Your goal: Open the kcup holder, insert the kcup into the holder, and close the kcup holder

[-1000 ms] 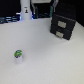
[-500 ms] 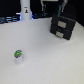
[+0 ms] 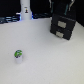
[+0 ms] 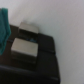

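- The kcup [image 3: 18, 56], a small white pod with a green top, stands upright on the white table [image 3: 47, 62], toward the near edge on the exterior view's left. Nothing touches it.
- The kcup holder [image 3: 62, 27], a black boxy unit, sits well apart from it near the far edge on the exterior view's right. What it holds cannot be made out.
- The wrist view shows the holder's dark top [image 4: 35, 57] with a pale panel.
- The gripper [image 3: 61, 6] is above the holder; too blurred to tell whether its fingers are apart or together.
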You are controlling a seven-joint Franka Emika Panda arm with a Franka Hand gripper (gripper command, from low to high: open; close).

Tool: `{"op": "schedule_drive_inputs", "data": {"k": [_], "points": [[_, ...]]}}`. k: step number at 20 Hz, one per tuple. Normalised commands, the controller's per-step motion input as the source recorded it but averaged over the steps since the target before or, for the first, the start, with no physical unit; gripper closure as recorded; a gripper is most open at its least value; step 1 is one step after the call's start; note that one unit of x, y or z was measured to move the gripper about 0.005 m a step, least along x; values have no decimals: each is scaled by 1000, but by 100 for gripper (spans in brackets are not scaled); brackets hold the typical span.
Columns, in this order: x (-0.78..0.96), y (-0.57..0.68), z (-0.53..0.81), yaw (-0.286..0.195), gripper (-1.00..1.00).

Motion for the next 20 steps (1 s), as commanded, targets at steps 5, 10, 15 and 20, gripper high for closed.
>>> {"op": "schedule_drive_inputs", "data": {"k": [5,10,15,20], "points": [[-320,624,-97,-155,-100],[-224,476,-249,-125,-100],[-144,310,-372,-85,-100],[-141,242,-386,-71,-100]]}}
